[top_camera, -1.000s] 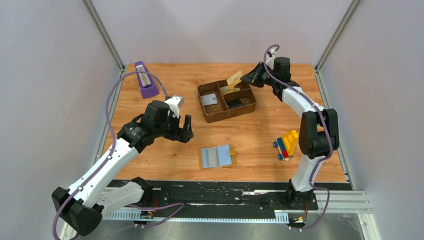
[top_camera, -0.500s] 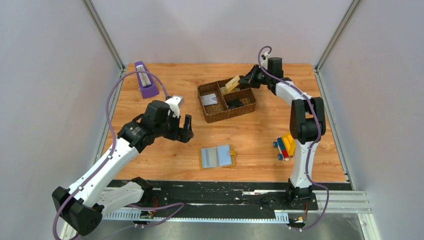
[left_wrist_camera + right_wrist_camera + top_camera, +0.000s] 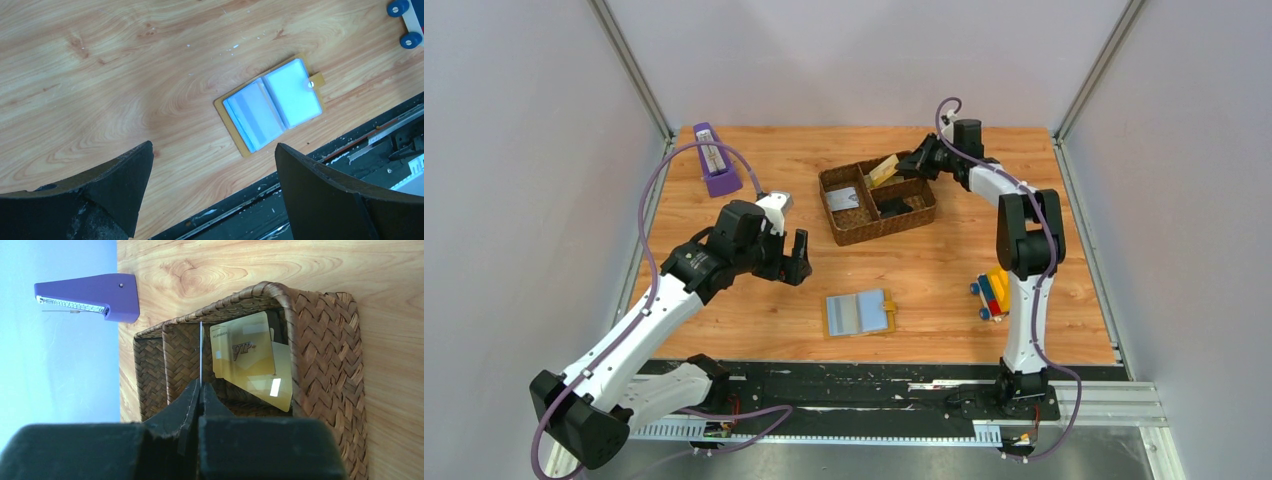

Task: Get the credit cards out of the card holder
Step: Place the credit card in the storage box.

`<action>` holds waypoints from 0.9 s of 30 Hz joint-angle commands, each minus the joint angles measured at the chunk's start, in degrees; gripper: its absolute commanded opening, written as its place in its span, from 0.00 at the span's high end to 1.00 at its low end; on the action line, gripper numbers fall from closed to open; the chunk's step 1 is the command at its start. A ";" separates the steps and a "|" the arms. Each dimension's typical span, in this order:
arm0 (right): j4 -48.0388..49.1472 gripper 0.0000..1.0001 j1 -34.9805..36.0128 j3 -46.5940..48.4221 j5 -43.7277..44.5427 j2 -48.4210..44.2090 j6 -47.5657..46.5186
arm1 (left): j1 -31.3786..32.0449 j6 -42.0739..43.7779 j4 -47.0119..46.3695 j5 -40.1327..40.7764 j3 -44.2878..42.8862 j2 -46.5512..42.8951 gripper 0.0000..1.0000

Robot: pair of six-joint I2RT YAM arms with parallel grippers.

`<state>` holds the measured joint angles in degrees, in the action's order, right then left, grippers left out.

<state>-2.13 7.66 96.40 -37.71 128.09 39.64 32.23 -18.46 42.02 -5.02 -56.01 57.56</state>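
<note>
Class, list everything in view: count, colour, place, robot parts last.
card holder: one, mustard, blue-grey pockets, open, near middle
woven tray: one, brown, far middle
gold cards: two, tray's far-right compartment
held card: one, gold, over tray's far side
grey card: one, tray's left compartment
metronome: one, purple, far left
toy vehicle: one, yellow-red-blue, right
table: one, wooden
left gripper: one, black, open, empty
right gripper: one, black, shut on held card

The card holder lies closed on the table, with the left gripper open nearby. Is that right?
No: the card holder lies open, its blue-grey inside facing up, as the left wrist view shows. The left gripper is open nearby.
</note>
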 commanded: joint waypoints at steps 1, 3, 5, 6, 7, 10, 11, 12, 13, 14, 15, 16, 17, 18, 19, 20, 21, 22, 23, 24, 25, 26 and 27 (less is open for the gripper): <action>5.84 1.00 -0.03 2.39 -1.94 1.72 3.40 | 0.12 1.58 -0.94 0.63 -2.24 0.19 0.00; 6.48 1.00 0.11 2.64 -2.49 2.47 4.36 | 0.11 1.51 -0.97 0.71 -2.28 0.34 0.00; 6.52 0.99 0.29 2.90 -2.65 3.12 4.66 | 0.13 1.56 -0.86 0.81 -2.28 0.62 0.00; 6.53 0.98 0.34 2.91 -2.52 3.27 4.70 | 0.16 1.57 -0.74 0.98 -2.36 0.75 0.00; 6.53 0.98 0.41 2.92 -2.40 3.42 4.81 | 0.14 1.54 -0.59 1.24 -2.42 0.72 0.00; 6.48 0.96 0.45 3.07 -2.41 3.95 5.07 | 0.11 1.39 -0.42 1.43 -2.27 0.38 0.00; 6.40 0.95 0.45 3.13 -2.49 4.18 5.22 | 0.11 1.40 -0.44 1.48 -2.22 0.25 0.00; 6.31 0.94 0.52 3.30 -2.50 4.31 5.25 | 0.07 1.40 -0.44 1.58 -2.21 0.22 0.00; 5.88 0.93 0.57 3.60 -2.51 4.54 5.23 | 0.10 1.41 -0.45 1.67 -2.19 0.19 0.00; 5.14 0.92 0.60 4.20 -2.39 4.83 5.18 | 0.11 1.41 -0.40 1.68 -2.20 0.19 0.00; 4.15 0.91 0.64 4.83 -2.36 5.20 5.04 | 0.11 1.41 -0.28 1.76 -2.19 0.21 0.00; 3.16 0.90 0.68 5.56 -2.10 5.47 4.75 | 0.12 1.41 -0.28 1.81 -2.24 0.24 0.00; 2.51 0.90 0.72 5.96 -1.85 5.68 4.54 | 0.12 1.41 -0.21 1.84 -2.25 0.26 0.00; 2.41 0.89 0.70 6.19 -1.66 5.89 4.49 | 0.07 1.41 -0.20 1.80 -2.24 0.27 0.00; 1.52 0.89 0.75 6.37 -1.56 5.98 4.48 | 0.11 1.41 -0.19 1.95 -2.25 0.12 0.00; 0.41 0.88 0.72 6.61 -1.45 6.10 4.44 | 0.07 1.41 -0.12 1.94 -2.26 0.06 0.00; -0.13 0.86 0.74 6.79 -1.28 6.18 4.36 | 0.08 1.36 -0.06 2.10 -2.22 -0.02 0.00; -0.52 0.85 0.69 6.97 -1.12 6.31 4.27 | 0.10 1.26 0.07 2.31 -2.19 -0.09 0.00; -1.02 0.84 0.69 7.15 -0.91 6.34 4.12 | 0.11 1.31 0.07 2.30 -2.18 -0.19 0.00; -1.64 0.84 0.71 7.28 -0.64 6.25 3.84 | 0.11 1.31 0.08 2.32 -2.11 -0.24 0.00; -2.22 0.83 0.83 7.50 -0.15 6.23 3.56 | 0.09 1.25 0.08 2.26 -2.09 -0.25 0.00; -2.59 0.83 0.81 7.69 0.08 6.13 3.31 | 0.11 1.24 0.04 2.24 -2.09 -0.30 0.00; -2.95 0.83 0.85 7.89 0.16 6.14 3.03 | 0.11 1.23 0.01 2.22 -2.09 -0.28 0.00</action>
<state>-2.52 8.12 101.75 -38.89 133.78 43.83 32.23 -18.48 42.26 -3.57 -56.01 58.30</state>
